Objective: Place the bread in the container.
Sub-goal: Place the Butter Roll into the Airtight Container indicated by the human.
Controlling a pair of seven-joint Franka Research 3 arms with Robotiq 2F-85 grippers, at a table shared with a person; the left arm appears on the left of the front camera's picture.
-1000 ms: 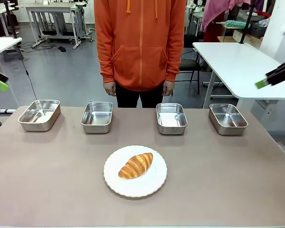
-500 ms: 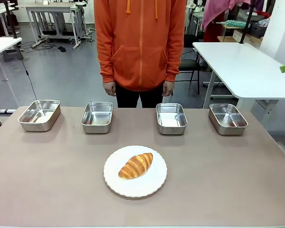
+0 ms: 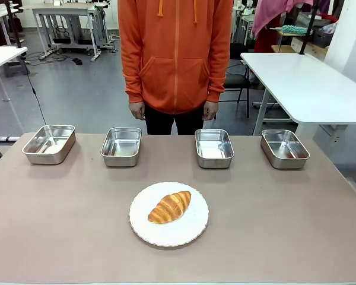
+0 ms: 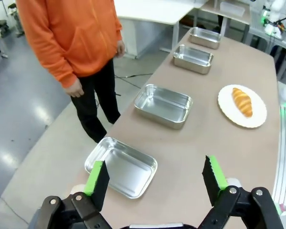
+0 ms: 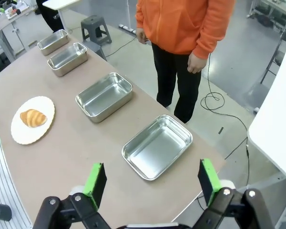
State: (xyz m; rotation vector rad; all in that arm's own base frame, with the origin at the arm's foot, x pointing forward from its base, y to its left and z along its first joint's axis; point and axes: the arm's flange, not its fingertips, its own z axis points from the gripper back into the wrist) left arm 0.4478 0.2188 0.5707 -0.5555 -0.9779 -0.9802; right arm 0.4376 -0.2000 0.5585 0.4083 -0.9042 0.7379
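My left gripper [image 4: 155, 172] and right gripper [image 5: 151, 174] both gape wide, gripping nothing, high off the ends of the table [image 3: 296, 228], free to reach either way. The bread [image 3: 169, 206] waits mid-table on the plate [image 3: 197, 233]; a container [image 3: 214, 162] sits at its one o'clock, empty.

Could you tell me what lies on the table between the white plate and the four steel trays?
Nothing; the front view shows only bare tabletop between the plate and the trays.
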